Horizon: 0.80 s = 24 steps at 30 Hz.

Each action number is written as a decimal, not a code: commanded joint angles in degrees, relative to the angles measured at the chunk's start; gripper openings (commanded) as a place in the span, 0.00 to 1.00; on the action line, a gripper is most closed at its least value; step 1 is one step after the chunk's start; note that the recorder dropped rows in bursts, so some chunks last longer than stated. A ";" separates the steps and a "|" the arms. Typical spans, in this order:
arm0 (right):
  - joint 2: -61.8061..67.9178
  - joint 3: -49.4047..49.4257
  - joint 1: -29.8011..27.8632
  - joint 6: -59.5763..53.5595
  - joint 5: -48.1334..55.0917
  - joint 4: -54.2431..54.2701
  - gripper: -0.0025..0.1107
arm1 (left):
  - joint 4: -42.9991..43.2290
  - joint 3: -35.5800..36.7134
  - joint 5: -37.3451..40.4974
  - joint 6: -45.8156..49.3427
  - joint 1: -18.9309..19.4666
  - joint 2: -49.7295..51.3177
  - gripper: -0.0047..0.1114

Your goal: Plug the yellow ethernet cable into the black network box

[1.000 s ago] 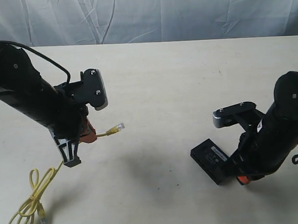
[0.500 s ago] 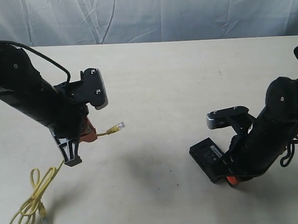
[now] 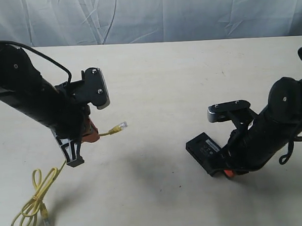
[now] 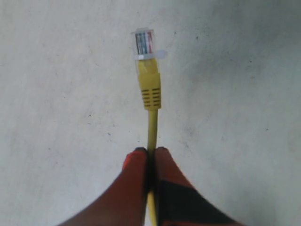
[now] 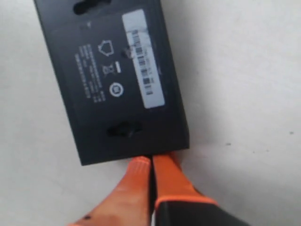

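Left gripper (image 3: 89,132) is off the table (image 3: 159,72), orange fingers (image 4: 136,162) pinched tight on the yellow ethernet cable (image 4: 153,125) a short way behind the boot. The clear plug (image 4: 144,43) sticks straight out past the tips; in the exterior view that plug (image 3: 122,126) points toward the middle of the table. The rest of the cord hangs down from the gripper to a loose knotted loop (image 3: 33,205) lying on the table at the near left, second plug beside it. The black network box (image 3: 206,150) is on the right half, well apart from the held plug, with its white label (image 5: 143,59) face up. Right gripper (image 3: 227,173) is low at the near right end of the box. In the wrist view, right gripper (image 5: 151,161) has its fingers pressed together, only a hairline between them, tips touching the box's short edge. They don't pinch any part of the box, only butt against it. No port visible on the box from any view.
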 commanded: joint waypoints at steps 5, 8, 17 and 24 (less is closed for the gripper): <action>-2.22 -0.79 -0.04 -0.44 7.24 0.66 0.02 | -1.41 -0.39 -0.26 0.05 0.30 -0.01 0.04; -6.17 -2.65 -0.04 -0.27 11.91 -1.34 0.02 | -2.70 -0.39 0.13 -0.48 0.30 -0.01 0.04; -10.68 -10.30 -6.22 5.44 12.42 -6.94 0.02 | -4.12 -0.39 4.13 -5.29 -6.00 -0.01 0.04; -3.59 -12.77 -9.74 4.41 12.53 -6.45 0.02 | 4.73 -4.08 9.22 -19.59 -10.15 2.73 0.04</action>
